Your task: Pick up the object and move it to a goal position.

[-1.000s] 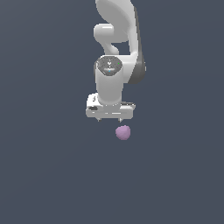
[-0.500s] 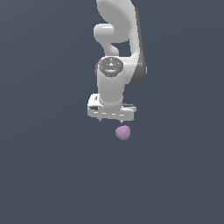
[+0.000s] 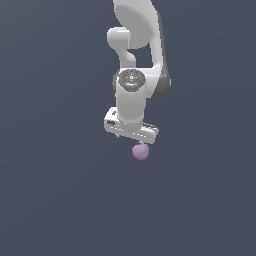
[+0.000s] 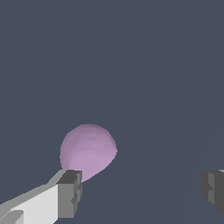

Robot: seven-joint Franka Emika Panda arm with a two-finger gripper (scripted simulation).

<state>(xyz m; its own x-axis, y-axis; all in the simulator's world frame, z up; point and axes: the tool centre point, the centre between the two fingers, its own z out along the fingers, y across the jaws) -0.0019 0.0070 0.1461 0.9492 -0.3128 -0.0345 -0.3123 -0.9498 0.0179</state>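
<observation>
Gripper above the purple ball

The gripper (image 4: 140, 192) stands wide open (fingers well apart), one finger (image 4: 70, 192) just beside the ball (image 3: 140, 151).

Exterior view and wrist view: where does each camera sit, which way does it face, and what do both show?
Exterior view: off the arm, facing the white arm with the gripper pointing down over the purple ball; its own position is unknown.
Wrist view: on the wrist, looking along the gripper at the purple ball; only the two fingertips show, spread apart.
Shared: the ball, the gripper, the plain grey surface.
</observation>
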